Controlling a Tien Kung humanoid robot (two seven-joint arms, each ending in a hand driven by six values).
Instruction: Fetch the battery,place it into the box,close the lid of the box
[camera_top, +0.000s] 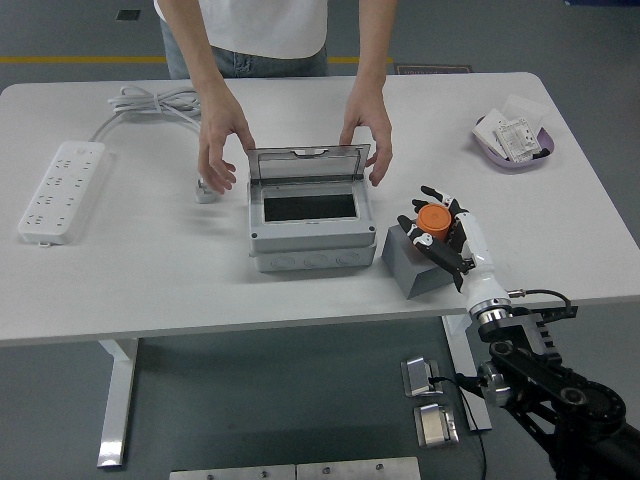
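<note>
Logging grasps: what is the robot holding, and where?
The right hand grips the orange battery around its sides, above the grey block.

You have one view only, from high on the robot's side, facing forward and down. It stands far enough back to take in the whole surface (150, 270), near edge low in the frame, far edge by the person (262, 25) at top.

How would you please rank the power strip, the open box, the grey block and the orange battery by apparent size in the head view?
1. Open box
2. Power strip; its body looks smaller than the box
3. Grey block
4. Orange battery, in the right robot hand
</note>
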